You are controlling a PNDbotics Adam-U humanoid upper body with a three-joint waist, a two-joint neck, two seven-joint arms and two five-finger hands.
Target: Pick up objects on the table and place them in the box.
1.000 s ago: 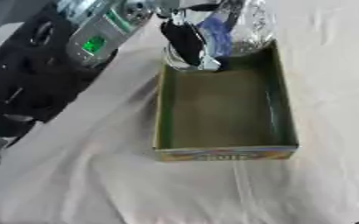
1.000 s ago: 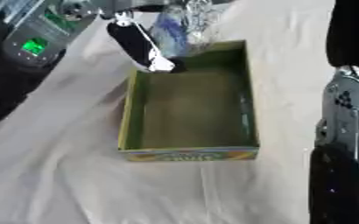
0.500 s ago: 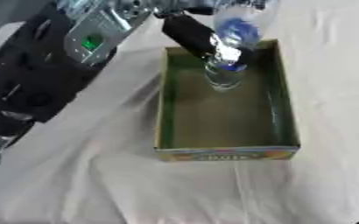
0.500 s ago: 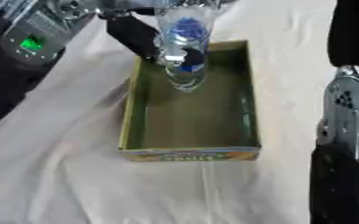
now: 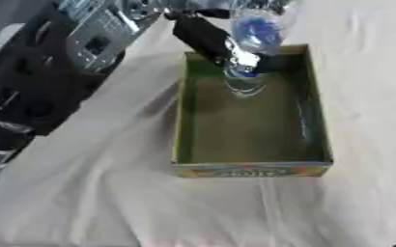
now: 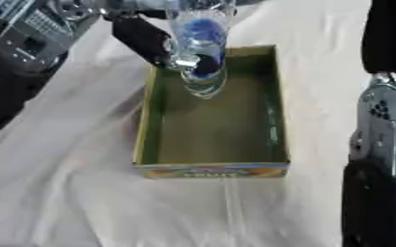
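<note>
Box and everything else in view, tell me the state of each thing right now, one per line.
box: open-topped, upright on the cloth, nothing lying on its floor.
clear bottle: with a blue label, held roughly upright over the box's far end, bottom dipping inside, not released.
left hand: fingers closed on the bottle.
right arm: idle at the right edge; hand not visible.
white cloth: spread over the table, wrinkled.

The left hand (image 5: 208,39) reaches in from the upper left, fingers curled. The right arm (image 6: 386,144) hangs at the right edge.
</note>
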